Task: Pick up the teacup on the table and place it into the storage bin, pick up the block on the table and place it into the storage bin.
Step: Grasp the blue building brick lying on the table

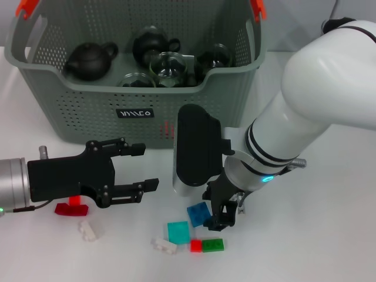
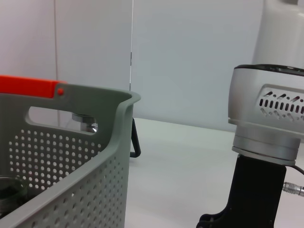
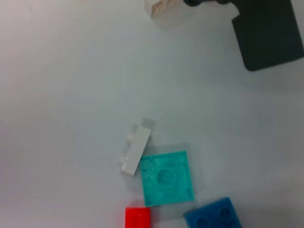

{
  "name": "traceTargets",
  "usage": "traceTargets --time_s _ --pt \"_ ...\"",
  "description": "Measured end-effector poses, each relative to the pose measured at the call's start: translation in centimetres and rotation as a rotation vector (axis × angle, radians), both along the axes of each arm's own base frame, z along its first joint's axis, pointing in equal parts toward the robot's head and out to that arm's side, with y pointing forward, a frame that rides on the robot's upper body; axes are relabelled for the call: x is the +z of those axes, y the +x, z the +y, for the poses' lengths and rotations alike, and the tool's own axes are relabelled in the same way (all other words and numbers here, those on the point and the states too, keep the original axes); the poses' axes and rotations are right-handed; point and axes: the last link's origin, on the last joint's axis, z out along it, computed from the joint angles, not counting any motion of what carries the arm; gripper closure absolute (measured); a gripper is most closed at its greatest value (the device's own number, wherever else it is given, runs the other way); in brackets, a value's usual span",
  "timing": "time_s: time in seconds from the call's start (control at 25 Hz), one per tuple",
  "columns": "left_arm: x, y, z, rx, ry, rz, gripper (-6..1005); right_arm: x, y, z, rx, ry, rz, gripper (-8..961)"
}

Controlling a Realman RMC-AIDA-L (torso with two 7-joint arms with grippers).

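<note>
Right now I have the right gripper (image 1: 222, 214) down low over the cluster of blocks on the white worktop (image 1: 329, 235), in front of the storage bin (image 1: 141, 111). Its dark fingers sit at the blue block (image 1: 197, 212), but I cannot tell from any view whether they are apart or already closed on it. Just beside the blue one lie a teal block (image 1: 177, 231), a small red block (image 1: 196, 245) touching a green block (image 1: 213, 245), and a white block (image 1: 164, 245). The right wrist view shows the teal, white, red and blue pieces lying close together.

My left gripper (image 1: 138, 167) hovers off to the left, fingers wide apart and holding nothing, with a flat red piece (image 1: 71, 208) and another white piece (image 1: 89, 230) under it on the worktop.

I see no teacup left on the worktop; the bin already holds dark teapots (image 1: 89, 60) and glass cups (image 1: 167, 66), so I judge the teacup part done and the block pick in hand. Next I need a firm closure on the blue block alone, without dragging its neighbours, then a lift high enough to clear the bin's near wall before releasing inside.
</note>
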Motion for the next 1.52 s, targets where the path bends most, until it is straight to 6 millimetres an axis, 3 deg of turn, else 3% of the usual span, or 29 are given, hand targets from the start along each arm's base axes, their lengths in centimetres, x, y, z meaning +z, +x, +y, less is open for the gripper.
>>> traceTargets --time_s 0.76,1.52 --pt "0.1 0.0 0.2 -0.002 0.002 0.003 247 -0.6 -0.8 0.2 0.025 0.002 0.03 284" --pt "0.1 0.1 0.2 -0.003 0.005 0.003 247 -1.0 -0.2 0.0 0.002 -0.004 0.018 308"
